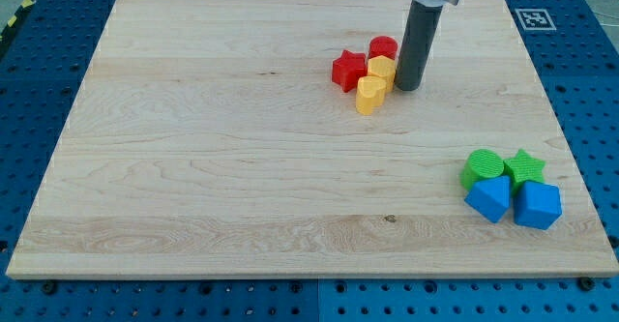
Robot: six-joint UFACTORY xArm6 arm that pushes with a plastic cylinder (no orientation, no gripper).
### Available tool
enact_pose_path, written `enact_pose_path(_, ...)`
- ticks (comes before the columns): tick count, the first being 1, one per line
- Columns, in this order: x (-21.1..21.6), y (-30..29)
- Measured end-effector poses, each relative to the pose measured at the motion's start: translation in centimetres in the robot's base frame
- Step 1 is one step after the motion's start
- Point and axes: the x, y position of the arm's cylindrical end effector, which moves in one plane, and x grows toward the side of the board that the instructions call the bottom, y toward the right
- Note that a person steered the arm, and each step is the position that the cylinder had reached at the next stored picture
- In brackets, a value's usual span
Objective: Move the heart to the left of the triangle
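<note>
A yellow heart-like block (368, 96) lies at the view's upper middle, touching a second yellow block (381, 70) just above it. A red star (347, 71) sits to their left and a red round block (383, 46) above them. My tip (407, 88) rests on the board right of the upper yellow block, touching or nearly touching it, and up and to the right of the heart. A blue triangle-like block (488, 198) lies far off at the view's lower right, next to a blue cube (537, 206).
A green cylinder (481, 167) and a green star (525, 166) sit just above the blue blocks, touching them. The wooden board (213, 167) ends close to this cluster at the view's right and bottom edges. Blue perforated table surrounds the board.
</note>
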Motion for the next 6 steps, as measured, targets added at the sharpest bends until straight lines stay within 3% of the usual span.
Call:
enact_pose_path(2,0.0,-3.1)
enact_pose_path(6,2.3,-4.2)
